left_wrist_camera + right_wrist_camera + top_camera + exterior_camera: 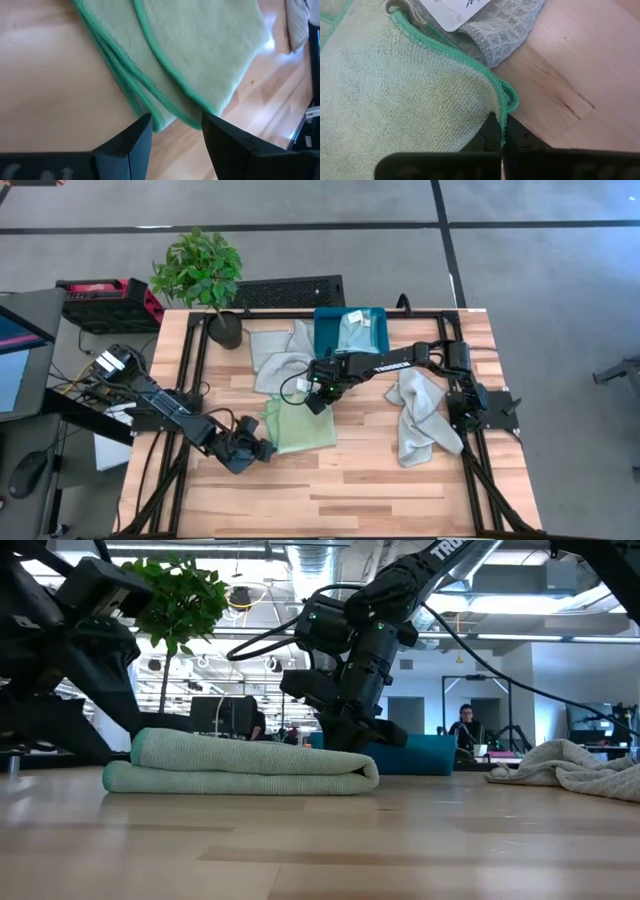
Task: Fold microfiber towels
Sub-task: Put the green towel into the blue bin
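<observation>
Two claws work the light green microfiber towel (300,427), which lies folded in layers near the middle of the wooden worktop (380,490). The right claw (501,142) is pinched closed on the towel's far corner, where the darker green hem curls over the fingers. The left claw (174,131) hovers with its fingers spread at the towel's near corner, gripping nothing.

One pale grey waffle-weave towel (278,358) with a white tag (454,11) lies just behind the green one, its edge touching that pinched corner. Another pale grey towel (420,415) sits crumpled toward the right edge, and a light blue towel (355,330) rests in the rigid teal plastic bin (325,328) at the far edge.

Risk, as I judge it: the right claw holds only a thin bit of hem, so a quick pull could slip it free or drag the stacked layers askew. The neighbouring grey cloth could also be snagged and dragged along.
</observation>
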You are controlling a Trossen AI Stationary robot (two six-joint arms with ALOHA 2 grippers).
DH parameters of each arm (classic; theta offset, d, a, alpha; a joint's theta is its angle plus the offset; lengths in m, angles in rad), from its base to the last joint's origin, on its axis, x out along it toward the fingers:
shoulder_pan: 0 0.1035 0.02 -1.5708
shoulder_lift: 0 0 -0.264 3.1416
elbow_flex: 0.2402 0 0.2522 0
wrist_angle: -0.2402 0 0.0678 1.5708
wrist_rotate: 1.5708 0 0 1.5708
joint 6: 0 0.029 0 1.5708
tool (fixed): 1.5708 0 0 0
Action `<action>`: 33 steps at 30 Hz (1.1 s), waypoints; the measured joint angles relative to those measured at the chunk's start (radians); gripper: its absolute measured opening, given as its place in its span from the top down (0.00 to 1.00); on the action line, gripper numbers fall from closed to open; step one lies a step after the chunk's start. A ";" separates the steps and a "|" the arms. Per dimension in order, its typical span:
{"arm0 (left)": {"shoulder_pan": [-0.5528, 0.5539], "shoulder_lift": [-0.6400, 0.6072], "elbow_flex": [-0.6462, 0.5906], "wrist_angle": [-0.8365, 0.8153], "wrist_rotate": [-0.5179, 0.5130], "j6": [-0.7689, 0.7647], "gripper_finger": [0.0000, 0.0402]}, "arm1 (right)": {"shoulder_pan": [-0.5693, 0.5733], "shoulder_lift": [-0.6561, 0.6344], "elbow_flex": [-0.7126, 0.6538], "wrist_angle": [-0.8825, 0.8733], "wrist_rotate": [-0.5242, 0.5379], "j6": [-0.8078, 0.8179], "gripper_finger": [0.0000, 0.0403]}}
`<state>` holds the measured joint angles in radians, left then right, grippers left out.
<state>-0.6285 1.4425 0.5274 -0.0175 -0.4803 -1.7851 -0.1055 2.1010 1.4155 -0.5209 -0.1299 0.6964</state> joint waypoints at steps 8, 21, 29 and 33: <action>0.002 0.019 0.000 0.007 -0.028 0.030 0.59 | 0.000 0.000 0.000 0.005 0.000 0.001 0.97; 0.001 0.065 0.000 0.036 -0.032 0.052 0.59 | 0.000 0.000 0.000 0.010 0.000 0.002 0.96; 0.003 0.088 0.000 0.034 -0.051 0.082 0.59 | 0.000 0.000 0.000 0.011 -0.001 0.003 0.99; 0.010 0.144 0.001 0.084 -0.053 0.066 0.59 | 0.000 0.000 0.000 0.012 0.000 0.005 0.97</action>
<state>-0.6188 1.5870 0.5282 0.0664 -0.5336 -1.7192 -0.1055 2.1006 1.4151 -0.5085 -0.1302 0.7016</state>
